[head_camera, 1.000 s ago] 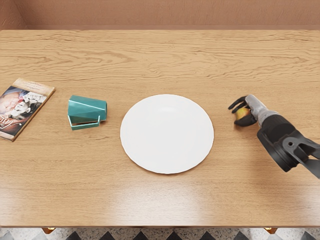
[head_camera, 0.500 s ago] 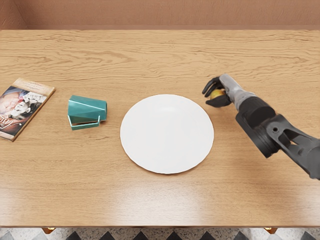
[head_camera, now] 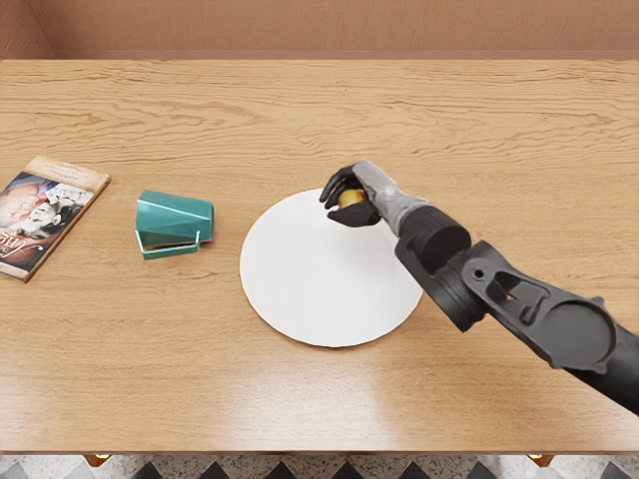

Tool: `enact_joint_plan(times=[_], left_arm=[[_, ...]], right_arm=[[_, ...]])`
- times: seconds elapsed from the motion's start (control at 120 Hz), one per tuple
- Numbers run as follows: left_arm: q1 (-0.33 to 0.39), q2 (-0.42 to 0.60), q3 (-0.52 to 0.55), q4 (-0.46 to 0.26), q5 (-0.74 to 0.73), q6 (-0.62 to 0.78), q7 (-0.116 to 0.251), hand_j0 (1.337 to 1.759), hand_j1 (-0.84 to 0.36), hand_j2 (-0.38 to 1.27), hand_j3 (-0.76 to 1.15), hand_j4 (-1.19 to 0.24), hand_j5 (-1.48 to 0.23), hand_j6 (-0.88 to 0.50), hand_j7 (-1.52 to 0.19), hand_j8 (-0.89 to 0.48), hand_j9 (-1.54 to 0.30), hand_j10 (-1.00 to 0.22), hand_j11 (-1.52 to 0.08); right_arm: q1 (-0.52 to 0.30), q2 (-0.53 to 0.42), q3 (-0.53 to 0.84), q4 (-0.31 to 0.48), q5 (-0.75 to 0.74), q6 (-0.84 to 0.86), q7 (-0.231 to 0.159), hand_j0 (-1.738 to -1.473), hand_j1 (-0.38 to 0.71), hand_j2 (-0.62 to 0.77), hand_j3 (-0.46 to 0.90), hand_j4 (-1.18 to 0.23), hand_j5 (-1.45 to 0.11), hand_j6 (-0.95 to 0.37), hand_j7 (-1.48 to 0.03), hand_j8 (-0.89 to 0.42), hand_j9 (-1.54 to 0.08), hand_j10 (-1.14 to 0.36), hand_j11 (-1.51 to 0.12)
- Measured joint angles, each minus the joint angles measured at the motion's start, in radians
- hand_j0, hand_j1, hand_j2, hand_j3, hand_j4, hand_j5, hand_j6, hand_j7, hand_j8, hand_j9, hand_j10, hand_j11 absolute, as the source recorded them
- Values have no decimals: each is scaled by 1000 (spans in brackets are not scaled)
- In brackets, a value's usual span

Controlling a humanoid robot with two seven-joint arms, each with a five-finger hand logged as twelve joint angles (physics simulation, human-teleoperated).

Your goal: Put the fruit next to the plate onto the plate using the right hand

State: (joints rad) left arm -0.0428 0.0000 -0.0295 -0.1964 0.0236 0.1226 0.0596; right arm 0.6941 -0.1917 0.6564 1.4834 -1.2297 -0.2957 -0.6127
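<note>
Right hand (head_camera: 361, 190) is closed around a small yellow fruit (head_camera: 348, 199), its dark fingers (head_camera: 333, 183) curled over the top and side so that only a patch of yellow shows between them. Hand and fruit sit just above the middle of the frame, over the upper rim of the white plate (head_camera: 319, 289), a little right of the plate's centre line. Whether the fruit touches the plate or hangs above it cannot be told from this angle

The right arm (head_camera: 499, 294) runs in from the lower right corner of the frame, crossing the right side of the plate at a slant, with its grey wrist leading up to the hand and its thick dark joints lying lower right

The plate is round and lies flat in the middle of the wooden table (head_camera: 300, 110), and its white surface is bare apart from the hand and arm over it. Left of the plate, well apart from it, a teal cup (head_camera: 175, 220) lies on its side. Further left, at the left edge of the frame, a book (head_camera: 45, 215) lies flat at a tilt, its picture cover facing up
</note>
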Motion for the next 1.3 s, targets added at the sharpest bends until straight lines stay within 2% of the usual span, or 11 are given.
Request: enact_joint_plan(times=[0.025,0.092,0.175,0.258,0.383,0.592,0.792,1.025,1.3], left_arm=[[0,0,0,0,0,0,0,1658,349,0,0,0,0,0,0,0,0,0,0],[0,0,0,0,0,0,0,1658,349,0,0,0,0,0,0,0,0,0,0],[0,0,0,0,0,0,0,1658,349,0,0,0,0,0,0,0,0,0,0],[0,0,0,0,0,0,0,1658,349,0,0,0,0,0,0,0,0,0,0],[0,0,0,0,0,0,0,1658,349,0,0,0,0,0,0,0,0,0,0],[0,0,0,0,0,0,0,1658,349,0,0,0,0,0,0,0,0,0,0],[0,0,0,0,0,0,0,1658,349,0,0,0,0,0,0,0,0,0,0],[0,0,0,0,0,0,0,1658,349,0,0,0,0,0,0,0,0,0,0],[1,0,1,-1,0,0,0,1658,349,0,0,0,0,0,0,0,0,0,0]], right_arm=[[1,7,-6,0,1,1,0,-1628,412,-6,0,-806,-1002,-673,-1032,-364,-1046,-422,-1098],[5,25,-23,0,1,3,1,-1637,208,-6,0,-588,-732,-492,-753,-269,-763,-311,-800],[8,57,-29,4,2,29,1,-1644,31,-5,0,-399,-497,-336,-511,-187,-518,-215,-543],[9,72,-2,24,21,91,2,-1649,-87,-5,0,-273,-341,-231,-350,-133,-354,-151,-371],[3,55,132,36,237,330,2,-1653,-192,-5,0,-161,-201,-138,-206,-85,-208,-94,-217],[-20,-15,311,41,579,688,2,-1656,-271,-5,0,-76,-96,-68,-97,-48,-98,-52,-101],[-45,-143,373,39,884,866,2,-1657,-299,-5,0,-46,-58,-43,-59,-35,-59,-37,-61],[-238,-207,584,15,1171,902,2,-1658,-315,-4,0,-30,-39,-29,-39,-26,-39,-27,-39],[-464,-266,899,-18,1237,906,2,-1658,-323,-4,0,-21,-28,-21,-28,-20,-28,-21,-29]])
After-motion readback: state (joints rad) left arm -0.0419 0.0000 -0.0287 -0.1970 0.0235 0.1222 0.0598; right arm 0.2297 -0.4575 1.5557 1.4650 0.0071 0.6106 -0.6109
